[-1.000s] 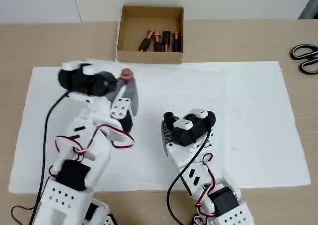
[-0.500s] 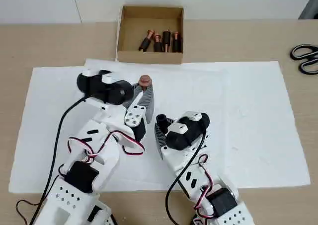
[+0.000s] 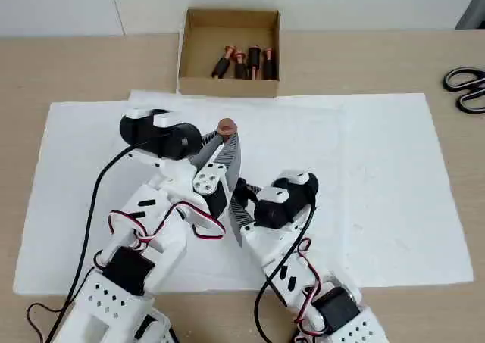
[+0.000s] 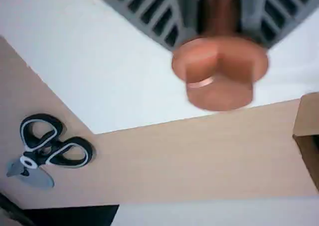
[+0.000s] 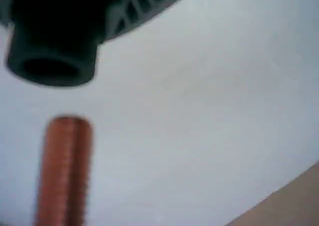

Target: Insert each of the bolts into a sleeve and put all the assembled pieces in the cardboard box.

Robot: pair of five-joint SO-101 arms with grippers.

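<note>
My left gripper (image 3: pixel 226 138) is shut on a copper bolt (image 3: pixel 226 126), whose hex head (image 4: pixel 219 71) points up and away from the grey fingers (image 4: pixel 149 6). My right gripper (image 3: pixel 241 201) sits close under and beside it, shut on a black sleeve (image 5: pixel 52 51). In the right wrist view the bolt's threaded shaft (image 5: pixel 65 171) ends just short of the sleeve's open mouth, with a small gap between them. At the table's far edge the cardboard box (image 3: pixel 189 51) holds several assembled pieces (image 3: pixel 246 61).
Both arms stand over a white sheet (image 3: pixel 379 176) on the wooden table. Black-handled scissors (image 3: pixel 466 85) lie at the far right, beyond the sheet (image 4: pixel 47 148). The box's corner (image 4: pixel 306 136) shows past the bolt head.
The left gripper carried the bolt to the right and slightly nearer. The right gripper swung left with the sleeve, so the two now sit close together.
</note>
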